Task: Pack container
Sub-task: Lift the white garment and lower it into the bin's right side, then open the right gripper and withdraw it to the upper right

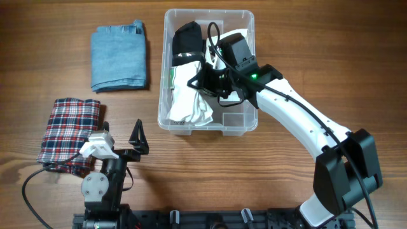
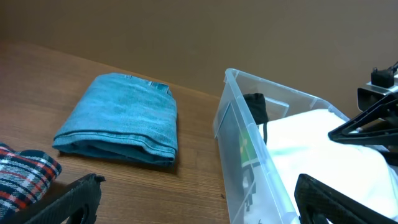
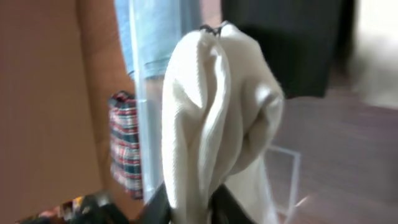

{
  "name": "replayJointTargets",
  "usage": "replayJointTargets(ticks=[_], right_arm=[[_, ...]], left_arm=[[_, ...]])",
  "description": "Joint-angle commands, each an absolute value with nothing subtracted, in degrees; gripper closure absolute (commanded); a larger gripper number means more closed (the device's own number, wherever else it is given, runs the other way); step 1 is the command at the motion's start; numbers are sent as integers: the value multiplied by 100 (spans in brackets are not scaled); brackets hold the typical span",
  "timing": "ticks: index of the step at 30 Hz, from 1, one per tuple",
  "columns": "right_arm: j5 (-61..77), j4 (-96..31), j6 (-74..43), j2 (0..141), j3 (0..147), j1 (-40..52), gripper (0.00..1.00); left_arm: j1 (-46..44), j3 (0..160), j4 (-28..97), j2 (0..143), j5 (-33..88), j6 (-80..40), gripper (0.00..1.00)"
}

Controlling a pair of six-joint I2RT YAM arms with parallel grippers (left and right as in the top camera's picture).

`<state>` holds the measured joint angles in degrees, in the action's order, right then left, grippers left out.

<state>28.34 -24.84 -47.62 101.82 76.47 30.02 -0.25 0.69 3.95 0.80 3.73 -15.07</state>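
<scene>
My right claw [image 1: 205, 81] is closed on a white knit cloth [image 3: 211, 118], with the clear container [image 1: 163, 70] all around it.

Overhead straight down, left wrist low, right wrist close, all share container [image 1: 208, 11]

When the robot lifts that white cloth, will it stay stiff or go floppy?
Probably floppy: the white cloth bunches into soft folds where the right gripper pinches it. Likely light too, since a small pinch seems to hold it. It may drape over the container rim.
</scene>
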Motion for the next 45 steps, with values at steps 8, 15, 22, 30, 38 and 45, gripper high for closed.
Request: replayJointTargets(ticks=[8,15,22,30,38,45], right_arm=[[692,-2926,-3588,10276,7743,3022,10],[-467,-3205,-2451,10276,8283,3022,21],[-515,-2593,-2397,10551,8298,3037,80],[-156,-2335,-2414,11262,8298,3039,93],[134,-2488,-2585,11594,8289,3103,93],[-220,-2534,-2554,11537,8394,3225,91]], left_arm=[[16,32,414,38,298,-1389,0],[16,32,414,38,298,-1389,0],[16,32,414,38,298,-1389,0],[16,32,414,38,298,-1389,0],[16,32,414,38,298,-1389,0],[16,34,414,38,298,-1389,0]])
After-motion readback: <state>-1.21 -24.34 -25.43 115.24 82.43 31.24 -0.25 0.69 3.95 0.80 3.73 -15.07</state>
